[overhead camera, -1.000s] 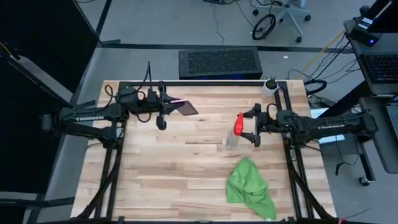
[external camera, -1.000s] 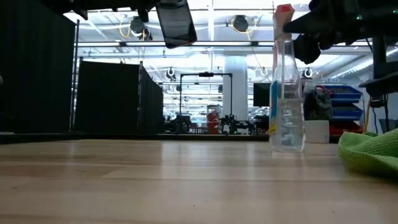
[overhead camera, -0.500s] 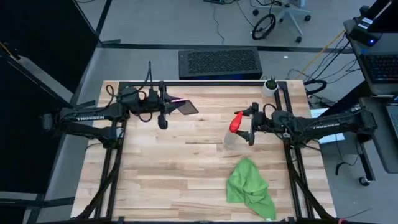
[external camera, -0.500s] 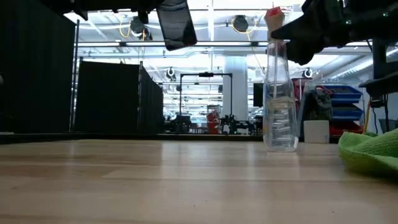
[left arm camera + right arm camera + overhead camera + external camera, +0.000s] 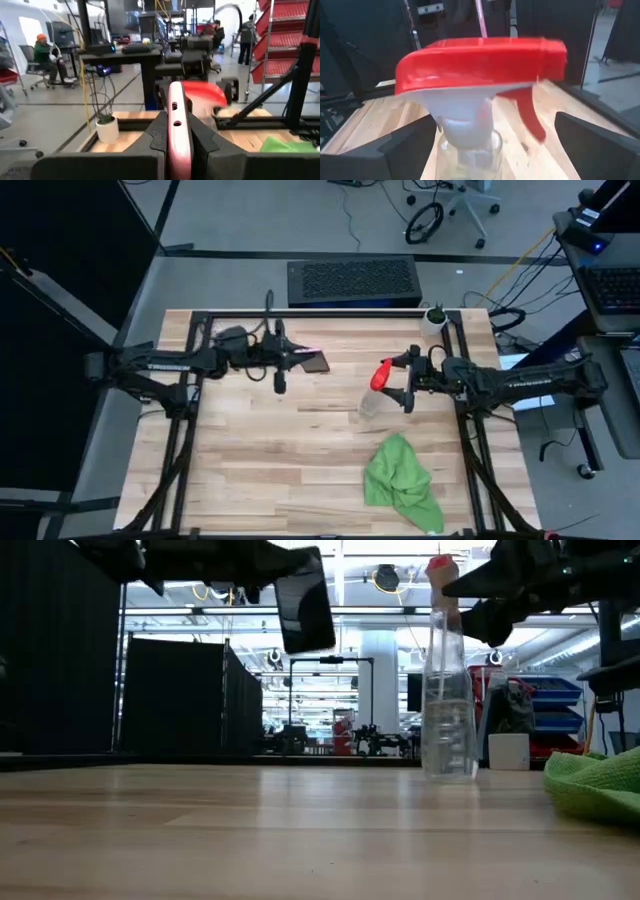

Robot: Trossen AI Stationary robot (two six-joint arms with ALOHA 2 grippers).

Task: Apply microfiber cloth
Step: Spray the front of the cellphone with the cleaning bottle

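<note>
The bright green microfiber cloth point(image 5: 402, 485) lies crumpled on the table near its near right corner, and its edge shows in the low view point(image 5: 595, 780). A clear spray bottle point(image 5: 371, 400) with a red nozzle point(image 5: 480, 62) stands upright on its base right of centre. My right gripper point(image 5: 406, 383) is open, a finger on either side of the bottle's head, apart from it. My left gripper point(image 5: 288, 361) is at the far middle, above the table, shut on a small black phone point(image 5: 314, 363) with a pink edge. My left gripper pinches the phone between its two fingers by one end, a finger on each flat face point(image 5: 177, 137). The fingers lie level and point toward the table's right. The phone point(image 5: 305, 600) sticks out beyond them, tilted and lifted clear of the table.
A small white pot with a plant point(image 5: 433, 318) stands at the far right corner. Black frame rails point(image 5: 190, 430) run along the table's left and right sides. Bare wood point(image 5: 290, 450) spreads across the middle and near left.
My left gripper has moved toward the table's right with the phone, which now sits lower in the low view. The spray bottle has shifted a little toward the table's left with my right gripper, and since then the gripper has moved slightly back.
</note>
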